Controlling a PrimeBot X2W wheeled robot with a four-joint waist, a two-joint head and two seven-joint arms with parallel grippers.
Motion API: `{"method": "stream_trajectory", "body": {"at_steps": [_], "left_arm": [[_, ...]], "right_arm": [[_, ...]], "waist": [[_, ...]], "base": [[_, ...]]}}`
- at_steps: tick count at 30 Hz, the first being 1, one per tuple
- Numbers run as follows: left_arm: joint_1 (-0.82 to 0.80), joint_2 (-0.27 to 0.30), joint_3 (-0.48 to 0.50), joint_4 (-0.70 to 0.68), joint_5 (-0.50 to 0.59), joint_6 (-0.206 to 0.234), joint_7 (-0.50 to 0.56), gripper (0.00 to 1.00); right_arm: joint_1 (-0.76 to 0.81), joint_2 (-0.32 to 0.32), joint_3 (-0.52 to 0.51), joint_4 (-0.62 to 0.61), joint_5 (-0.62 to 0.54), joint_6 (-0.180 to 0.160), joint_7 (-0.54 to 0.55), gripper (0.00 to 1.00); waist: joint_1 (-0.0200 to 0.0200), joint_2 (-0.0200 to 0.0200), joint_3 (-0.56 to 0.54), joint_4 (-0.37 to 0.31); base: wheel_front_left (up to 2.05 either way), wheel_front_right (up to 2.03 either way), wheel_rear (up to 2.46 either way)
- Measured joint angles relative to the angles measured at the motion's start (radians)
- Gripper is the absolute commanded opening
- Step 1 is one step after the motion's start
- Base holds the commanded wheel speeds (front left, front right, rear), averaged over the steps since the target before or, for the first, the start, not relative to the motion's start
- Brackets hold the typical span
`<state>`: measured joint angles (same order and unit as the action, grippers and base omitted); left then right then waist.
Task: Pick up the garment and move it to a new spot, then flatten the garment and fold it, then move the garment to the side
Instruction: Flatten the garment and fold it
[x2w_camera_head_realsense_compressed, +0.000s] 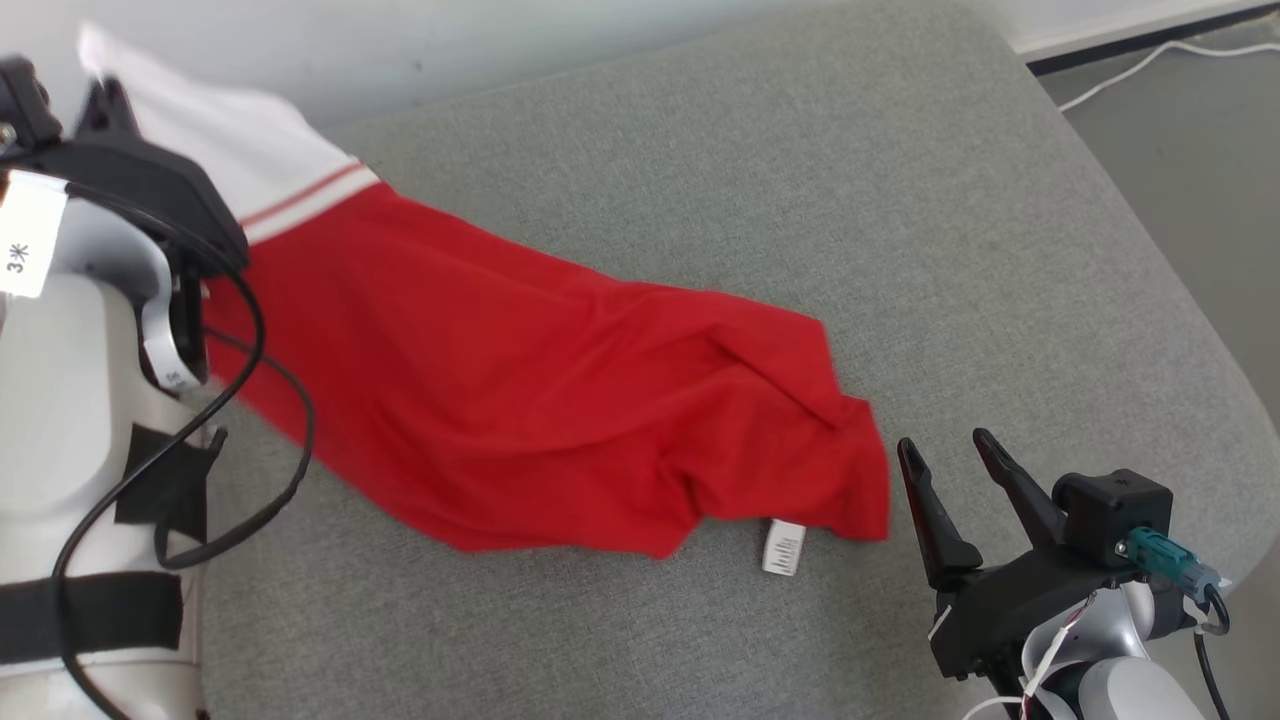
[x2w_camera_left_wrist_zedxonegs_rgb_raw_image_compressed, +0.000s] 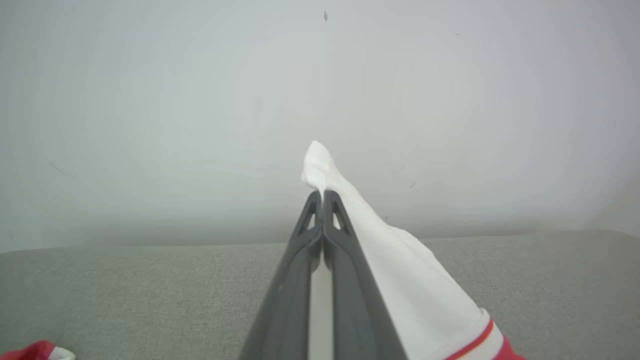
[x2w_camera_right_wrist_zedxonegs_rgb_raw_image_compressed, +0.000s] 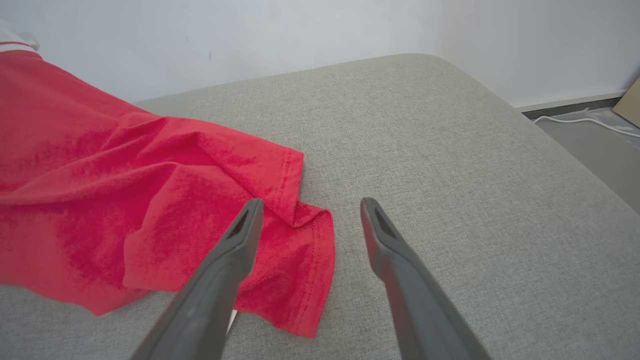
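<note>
On 1 grey cushion (x2w_camera_head_realsense_compressed: 800, 200), 1 red garment (x2w_camera_head_realsense_compressed: 520, 400) hangs from the clamped left gripper (x2w_camera_left_wrist_zedxonegs_rgb_raw_image_compressed: 321, 197); right gripper (x2w_camera_head_realsense_compressed: 945, 440) stands spread

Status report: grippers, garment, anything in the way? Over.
Left gripper: jaws shut on garment, white end raised. Right gripper: jaws open, near red hem. Nothing in the way.

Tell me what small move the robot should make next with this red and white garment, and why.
Probably bring the garment's white end back down onto the cushion with the left gripper. The left gripper is shut on the raised white end, while the red end lies crumpled on the grey cushion beside the right fingers.
</note>
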<state>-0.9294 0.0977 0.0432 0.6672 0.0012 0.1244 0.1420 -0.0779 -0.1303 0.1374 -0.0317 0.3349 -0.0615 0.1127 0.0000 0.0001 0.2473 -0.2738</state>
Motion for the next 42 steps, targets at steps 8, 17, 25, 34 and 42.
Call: {"method": "stream_trajectory", "body": {"at_steps": [8,17,25,34,42], "left_arm": [[0.021,-0.041,-0.061,0.002,-0.021,-0.07,-0.146,0.0],[0.346,-0.042,-0.135,-0.105,-0.019,-0.152,-0.255,0.0],[0.711,0.007,-0.101,-0.23,-0.028,-0.143,-0.311,0.0],[0.862,0.028,-0.029,-0.23,-0.045,-0.097,-0.309,0.0],[0.937,0.014,0.01,-0.218,-0.078,-0.062,-0.286,0.0]], "right_arm": [[0.009,-0.001,-0.012,0.014,0.0,-0.001,-0.008,1.0],[0.061,-0.009,-0.041,0.02,0.0,-0.011,-0.018,1.0],[0.118,-0.012,-0.048,0.02,0.0,-0.022,-0.022,1.0],[0.118,-0.005,-0.029,0.03,-0.004,-0.026,-0.015,1.0],[0.119,-0.003,-0.013,0.033,-0.009,-0.026,-0.002,1.0]], "waist": [[0.0,-0.0001,-0.037,0.023],[-0.0001,-0.0001,-0.089,0.072],[-0.0002,-0.0002,-0.146,0.118],[-0.0002,-0.0002,-0.202,0.141],[-0.0003,-0.0002,-0.246,0.128]], "base": [[0.0,0.0,0.0],[0.0,0.0,0.0],[0.0,0.0,0.0],[0.0,0.0,0.0],[0.0,0.0,0.0]]}}
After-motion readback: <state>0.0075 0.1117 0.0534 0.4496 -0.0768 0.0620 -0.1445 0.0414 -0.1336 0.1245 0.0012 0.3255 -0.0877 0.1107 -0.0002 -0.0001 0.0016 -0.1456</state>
